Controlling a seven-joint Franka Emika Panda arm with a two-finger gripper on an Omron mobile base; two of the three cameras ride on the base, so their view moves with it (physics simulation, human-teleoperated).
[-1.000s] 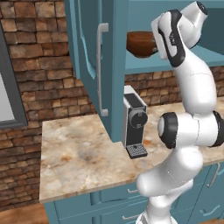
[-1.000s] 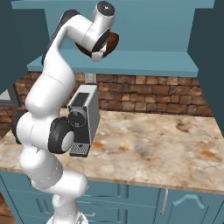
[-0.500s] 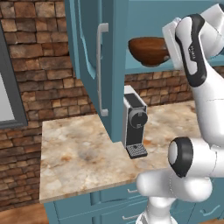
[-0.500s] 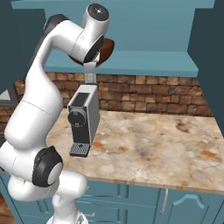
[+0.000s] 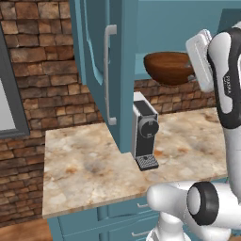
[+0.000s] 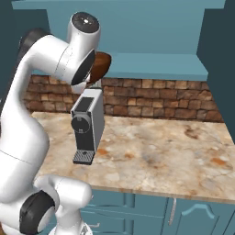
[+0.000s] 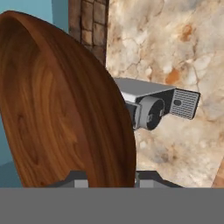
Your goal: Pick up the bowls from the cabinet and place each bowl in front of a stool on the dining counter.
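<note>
A: Changed since a second ago?
B: Glossy reddish-brown wooden bowl (image 5: 169, 67) drawn out from the teal cabinet (image 5: 123, 70), gripper (image 7: 108, 177) clamped on its rim. Dining counter next.

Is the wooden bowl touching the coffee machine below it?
Apart. In the left base view the wooden bowl hangs well above the coffee machine, with brick wall showing between them.

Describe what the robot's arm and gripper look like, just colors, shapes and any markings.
The arm is glossy white, built of rounded tubular links with dark grey disc-shaped joint caps. Small dark lettering runs along one link. The gripper shows two small grey finger tips. No cables are visible.
</note>
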